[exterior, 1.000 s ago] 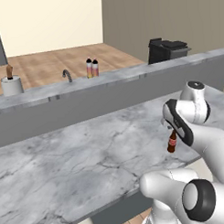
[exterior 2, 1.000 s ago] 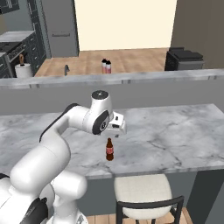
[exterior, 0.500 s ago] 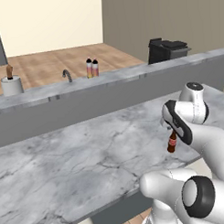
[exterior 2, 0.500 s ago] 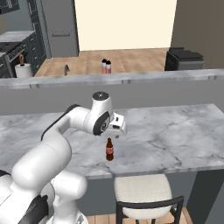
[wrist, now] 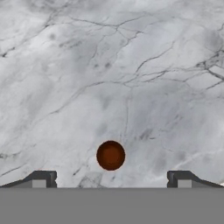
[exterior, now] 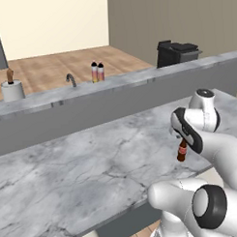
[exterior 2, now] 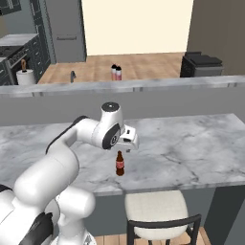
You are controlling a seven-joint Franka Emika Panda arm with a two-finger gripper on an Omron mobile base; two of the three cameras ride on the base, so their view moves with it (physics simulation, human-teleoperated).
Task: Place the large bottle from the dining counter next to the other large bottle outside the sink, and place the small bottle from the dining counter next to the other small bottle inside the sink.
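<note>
Brown and round, the cap of the small dark cola-style bottle with the red label point(wrist: 110, 155) sits straight below my gripper point(wrist: 110, 179), between my two dark finger tips point(wrist: 43, 178), which stand wide apart and touch nothing. From the side, my gripper point(exterior 2: 127, 143) hovers just above the bottle's point(exterior 2: 119, 164) narrow neck; the bottle point(exterior: 182, 150) stands upright near the front edge of the long white marble dining counter with grey veins point(exterior 2: 191, 143). Under that edge, a little off to one side, is a stool with a pale squarish seat and dark frame point(exterior 2: 155, 210). Beyond the slab runs a raised grey ledge point(exterior: 114, 86). Just past it, a curved metal faucet point(exterior: 70, 79) rises, with two bottles point(exterior: 97, 72) side by side near it, too small to tell apart.
</note>
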